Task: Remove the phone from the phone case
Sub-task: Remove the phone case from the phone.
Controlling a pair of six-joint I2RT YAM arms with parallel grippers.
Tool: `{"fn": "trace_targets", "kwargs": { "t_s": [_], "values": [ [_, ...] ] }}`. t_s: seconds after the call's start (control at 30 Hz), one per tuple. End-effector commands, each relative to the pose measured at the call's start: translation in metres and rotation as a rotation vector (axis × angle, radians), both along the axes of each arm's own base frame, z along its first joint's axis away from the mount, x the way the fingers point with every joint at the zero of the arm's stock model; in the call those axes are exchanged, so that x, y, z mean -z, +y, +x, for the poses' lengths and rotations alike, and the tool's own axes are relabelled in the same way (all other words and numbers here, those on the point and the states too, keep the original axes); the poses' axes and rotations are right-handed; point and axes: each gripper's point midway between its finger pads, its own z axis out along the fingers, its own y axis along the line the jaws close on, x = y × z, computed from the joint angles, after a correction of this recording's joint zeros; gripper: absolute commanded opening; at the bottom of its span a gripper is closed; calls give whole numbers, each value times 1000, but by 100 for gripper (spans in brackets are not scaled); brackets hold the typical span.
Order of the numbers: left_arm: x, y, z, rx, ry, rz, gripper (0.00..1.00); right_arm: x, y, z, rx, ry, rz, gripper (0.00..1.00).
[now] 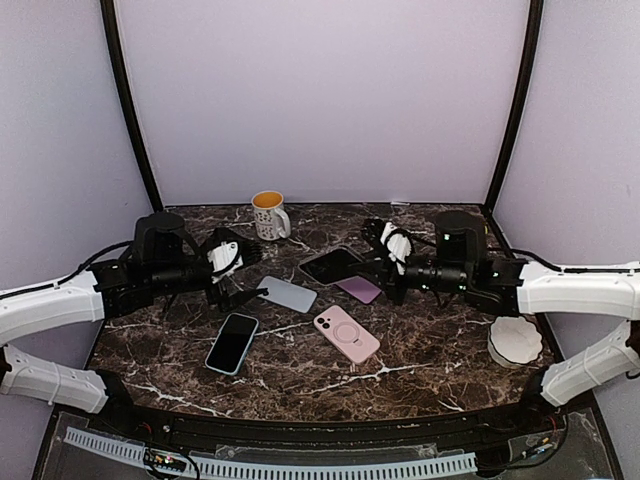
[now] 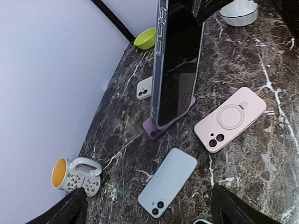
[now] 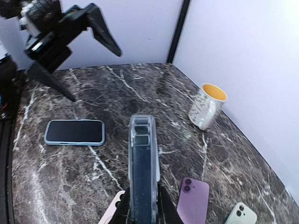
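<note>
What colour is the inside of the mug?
Orange-yellow inside the mug, with a white, dark-patterned outside; the left wrist view shows it best.

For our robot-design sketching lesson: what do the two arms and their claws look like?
The left arm and right arm have white tubular shells ending in black wrist housings. The left claw and right claw are black with white blocks and tapered fingers. Black cables trail behind.

Six phones, one mug, two bowls.

Bright, even, diffuse light; soft faint shadows on surface near mug. Wrist views bow at edges; focus mostly sharp.
</note>
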Motion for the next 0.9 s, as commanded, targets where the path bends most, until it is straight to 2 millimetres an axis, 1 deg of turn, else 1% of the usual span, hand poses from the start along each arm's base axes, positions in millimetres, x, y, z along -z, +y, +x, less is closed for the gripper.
{"fn": "trace_targets", "kwargs": {
  "t_s": [0.0,0.03,0.07,0.1,0.13,0.17,0.2,0.23,0.27,0.33,0.47,0.67,0.7,0.77,0.87],
  "values": [
    [-9,-14,-45,242,29,-62,92,-45,11,-68,-397,-330,52,0],
    [-7,-15,-50,267,41,-64,91,-47,10,-74,-432,-353,55,0],
    [-9,-17,-61,325,44,-75,89,-47,10,-82,-475,-374,54,0],
    [-6,-18,-67,356,53,-72,88,-49,9,-89,-515,-391,52,0],
    [-5,-20,-78,415,64,-77,84,-48,9,-96,-556,-399,47,0],
    [1,-19,-85,445,84,-68,82,-49,9,-101,-585,-403,51,0],
    [1,-21,-95,503,86,-74,77,-51,10,-105,-605,-401,58,0],
    [4,-21,-100,526,98,-71,74,-53,10,-108,-628,-398,65,0],
    [4,-22,-106,560,105,-79,69,-53,11,-113,-654,-398,70,0],
    [3,-23,-112,595,118,-90,63,-55,12,-117,-683,-395,76,0],
    [4,-25,-121,640,135,-100,55,-55,13,-130,-734,-445,91,0],
    [6,-31,-135,710,158,-109,50,-54,20,-136,-763,-468,80,0],
    [7,-31,-136,715,159,-108,47,-54,21,-137,-768,-470,75,0],
    [7,-33,-140,733,160,-110,45,-53,22,-139,-774,-472,71,0],
    [9,-33,-143,745,167,-106,44,-54,23,-138,-765,-490,69,0]
  ]
}}
